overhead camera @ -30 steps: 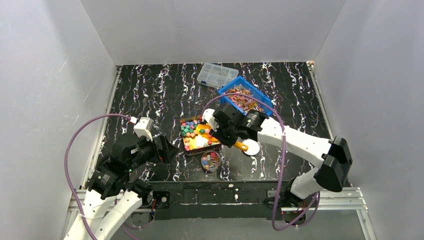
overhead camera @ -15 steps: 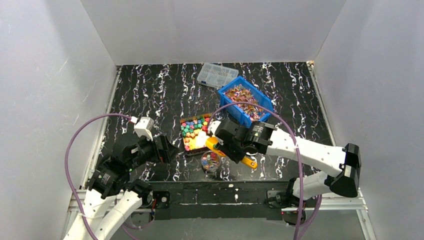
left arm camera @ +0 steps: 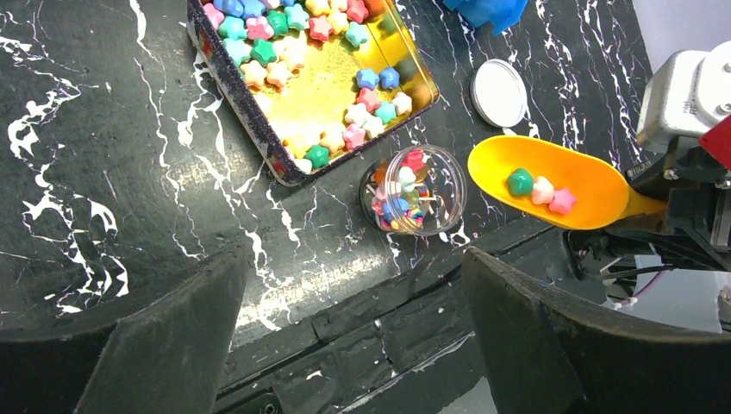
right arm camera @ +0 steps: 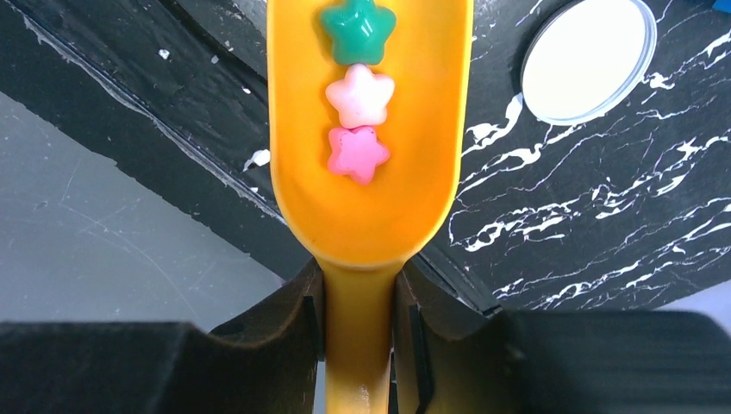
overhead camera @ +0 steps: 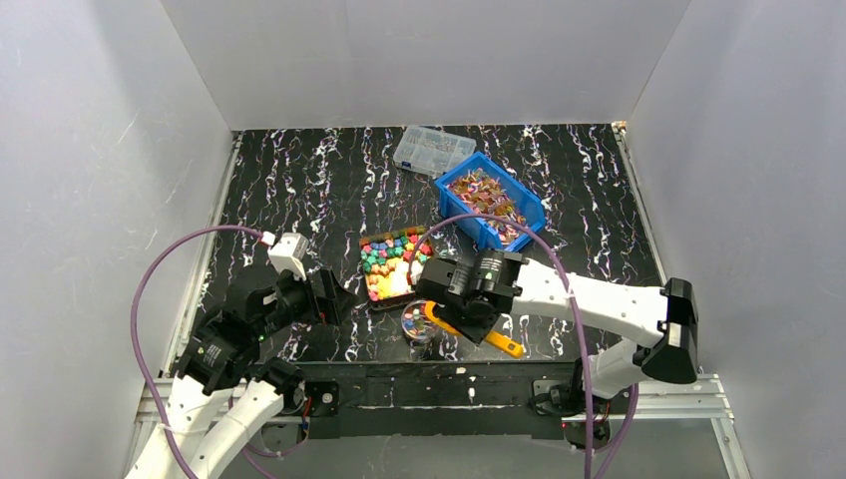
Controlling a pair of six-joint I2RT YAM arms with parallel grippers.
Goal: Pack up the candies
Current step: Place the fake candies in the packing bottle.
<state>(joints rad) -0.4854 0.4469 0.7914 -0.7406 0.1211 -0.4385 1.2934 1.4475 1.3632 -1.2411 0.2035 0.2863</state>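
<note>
1. Three star candies (right arm camera: 358, 93), one green, one pale pink and one pink, lie in a row in the bowl of the yellow scoop (right arm camera: 371, 207). It is held level, I judge, so that none roll off.
2. The right gripper (right arm camera: 360, 315) is clamped on the scoop's handle. The bowl is poised just beside the one small clear jar (left arm camera: 414, 190), probably ready to tip them in.
3. The jar stands open and part-filled. Its one white lid (left arm camera: 500, 92) lies apart, which leaves the mouth free.
4. One tin (left arm camera: 250, 121) just behind the jar holds many more stars. One blue bin (overhead camera: 459, 215) farther back holds wrapped sweets.
5. The left gripper (left arm camera: 353, 302) hangs spread wide with nothing in it, away from the jar and scoop.
</note>
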